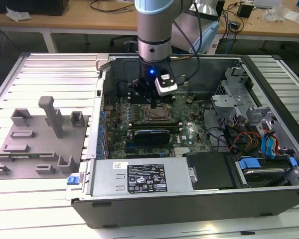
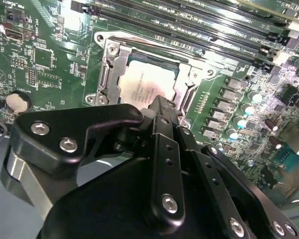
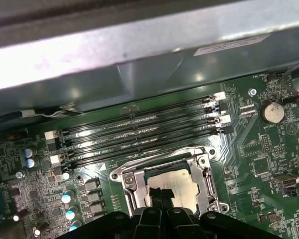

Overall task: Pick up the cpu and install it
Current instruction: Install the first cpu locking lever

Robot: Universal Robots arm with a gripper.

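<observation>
A: Silvery metal, the cpu (image 2: 148,89) lies inside the socket frame (image 2: 109,69) on the motherboard (image 3: 249,144).

B: And the gripper (image 2: 162,107)?

A: Fingertips pinched together over the chip's edge; they do not grip it. Seating wants it flat, square, unforced.

the pale cpu (image 2: 148,87) lies flat inside the metal socket frame (image 2: 109,69) on the green motherboard (image 2: 45,55). the black gripper (image 2: 160,105) sits right over the chip's near edge, its jaws drawn together.
</observation>
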